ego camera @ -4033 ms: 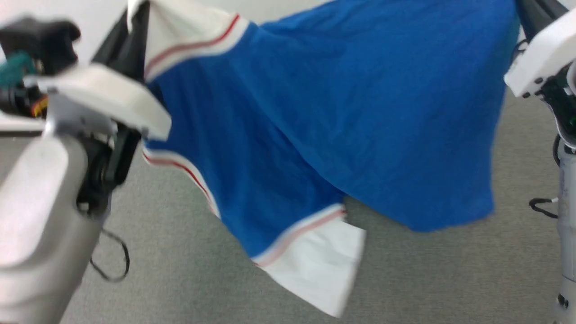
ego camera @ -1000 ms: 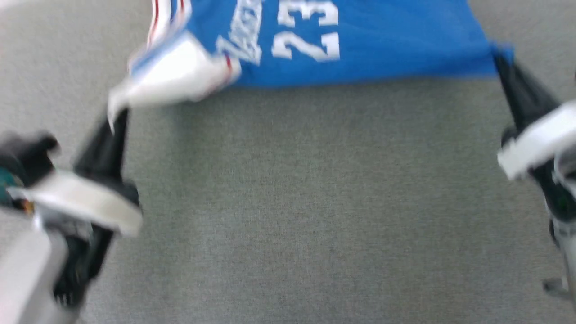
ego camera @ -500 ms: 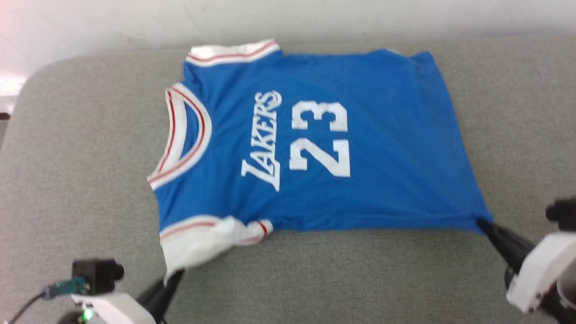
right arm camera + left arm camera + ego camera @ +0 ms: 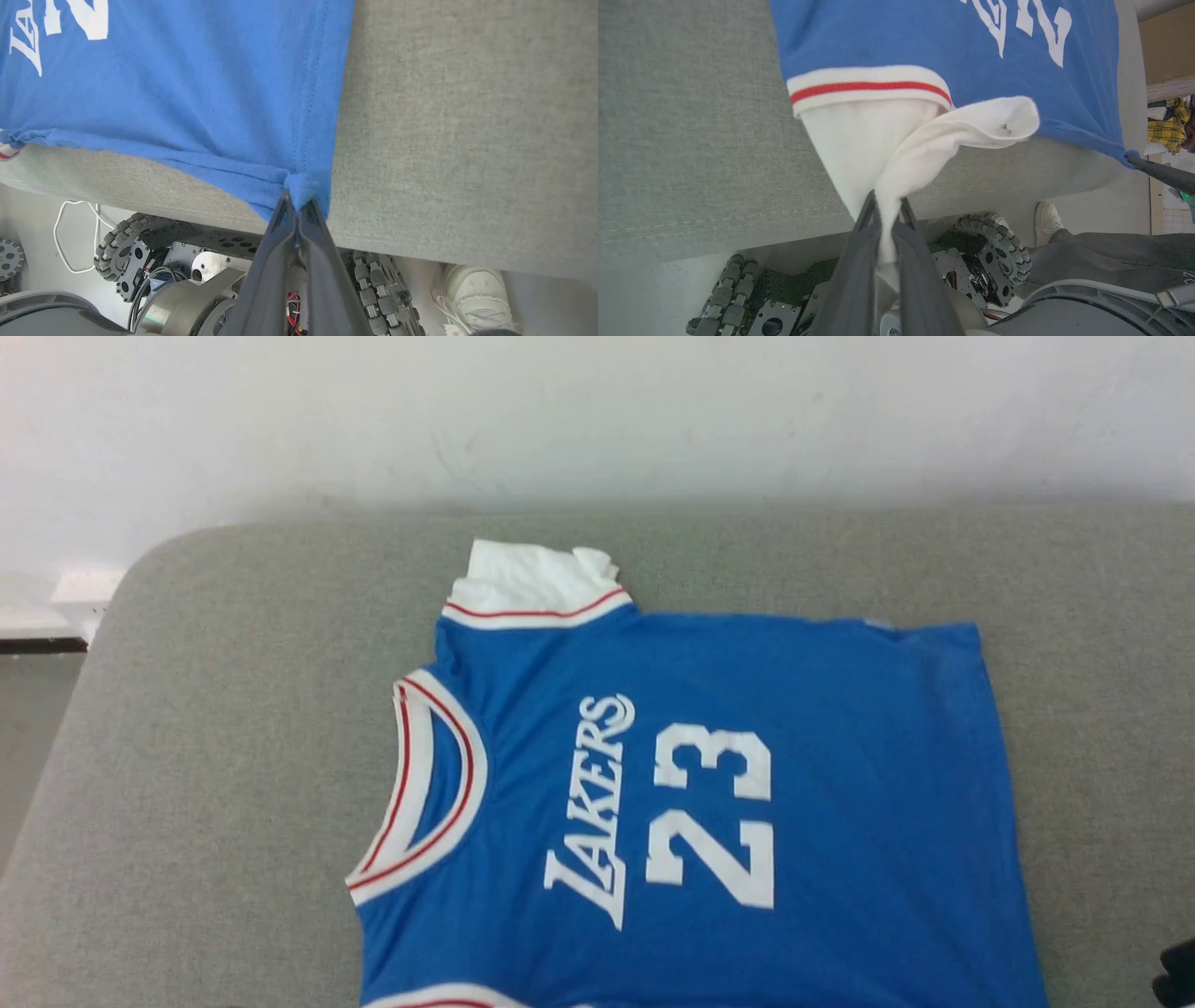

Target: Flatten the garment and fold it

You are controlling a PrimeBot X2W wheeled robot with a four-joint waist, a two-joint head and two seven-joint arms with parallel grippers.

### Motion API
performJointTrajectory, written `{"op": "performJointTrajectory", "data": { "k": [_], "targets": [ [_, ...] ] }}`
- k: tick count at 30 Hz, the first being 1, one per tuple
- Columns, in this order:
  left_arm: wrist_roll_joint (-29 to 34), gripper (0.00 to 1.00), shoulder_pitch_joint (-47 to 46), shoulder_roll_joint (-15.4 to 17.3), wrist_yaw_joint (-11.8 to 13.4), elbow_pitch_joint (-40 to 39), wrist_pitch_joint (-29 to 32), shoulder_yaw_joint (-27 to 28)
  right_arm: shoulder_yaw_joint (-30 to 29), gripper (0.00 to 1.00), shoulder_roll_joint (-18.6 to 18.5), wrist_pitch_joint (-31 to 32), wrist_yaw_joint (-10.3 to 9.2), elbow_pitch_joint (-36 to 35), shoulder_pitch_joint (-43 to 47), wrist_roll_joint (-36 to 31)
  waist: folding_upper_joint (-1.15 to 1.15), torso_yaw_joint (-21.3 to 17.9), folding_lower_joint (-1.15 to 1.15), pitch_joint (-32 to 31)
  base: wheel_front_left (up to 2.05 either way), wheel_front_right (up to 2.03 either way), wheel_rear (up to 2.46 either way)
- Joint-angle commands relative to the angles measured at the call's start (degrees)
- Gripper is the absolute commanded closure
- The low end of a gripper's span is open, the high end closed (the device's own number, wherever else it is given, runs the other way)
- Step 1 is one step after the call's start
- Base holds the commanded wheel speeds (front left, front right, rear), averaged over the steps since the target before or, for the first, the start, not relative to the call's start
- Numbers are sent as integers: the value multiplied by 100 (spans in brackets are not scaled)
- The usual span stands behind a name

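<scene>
The left pincer (image 4: pixel 887 199) is closed narrow on the gathered tip of a white short sleeve (image 4: pixel 859 140), with the cloth pinched between its two long dark fingers. That sleeve belongs to the bright blue jersey T-shirt (image 4: pixel 840 756), which has thin red stripes on its white sleeves and white "LAKERS 23" lettering. It lies front up beyond both pincers' fingertips on a grey woven-fabric padded surface (image 4: pixel 233 709). From the left pincer's tips the sleeve fans out to a red-striped white band (image 4: pixel 868 86), and one fold curls over to the right of the fingers. The right pincer (image 4: pixel 297 198) is likewise clamped tight, on the bunched bottom corner of the blue hem (image 4: pixel 301 184). Creases pull away from its tips to the left, and the stitched hem runs straight up from them. From the left wrist, one right finger (image 4: pixel 1162 171) meets that corner far to the right. In the head view the far sleeve (image 4: pixel 532 574) lies crumpled towards a white wall (image 4: pixel 597 411), and the red-and-white collar (image 4: pixel 425 784) faces left. Below both pincers, past the surface's near edge, are the base's black-roller wheels (image 4: pixel 108 240) and a white shoe (image 4: pixel 476 289).
</scene>
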Motion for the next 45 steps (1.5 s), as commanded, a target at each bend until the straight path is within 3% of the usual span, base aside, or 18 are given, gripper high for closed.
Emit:
{"op": "performJointTrajectory", "data": {
  "k": [1, 7, 12, 17, 25, 33, 42, 45],
  "targets": [
    [-71, 100, 113, 64, 48, -61, 46, -11, -95, 100, 64, 137, -4, -73, 117, -29, 0, 20, 1, -204, 0, 0, 0],
    [-105, 100, 374, 175, 153, -376, -91, 112, -557, 100, 464, 595, -4, -594, 434, -256, 0, 39, 1, -313, 0, 0, 0],
    [372, 100, 32, 203, 109, -509, -583, 358, -542, 100, 490, 89, -4, -961, 146, -478, 0, 48, 1, -177, 0, 0, 0],
    [938, 100, -664, 188, -49, -424, -917, 467, -359, 100, 258, -527, -4, -988, -347, -691, 0, 21, 1, 101, 0, 0, 0],
    [1542, 100, -2094, -54, -450, 313, -1036, 351, 4, 100, -85, -1150, -4, -480, -1412, -924, 0, -132, 1, 735, 0, 0, 0],
    [1682, 100, -3047, -423, -910, 1236, -877, 28, 331, 100, -205, -1229, -4, 167, -2140, -1024, 0, -186, 1, 1307, 0, 0, 0],
    [1719, 100, -3539, -688, -1156, 2164, -596, -280, 737, 100, -164, -959, -4, 826, -2634, -1010, 0, -166, 1, 1695, 0, 0, 0],
    [1751, 85, -3640, -732, -1161, 2375, -483, -363, 788, 100, -150, -897, -4, 913, -2709, -990, 0, -144, 1, 1707, 0, 0, 0]
  ]
}}
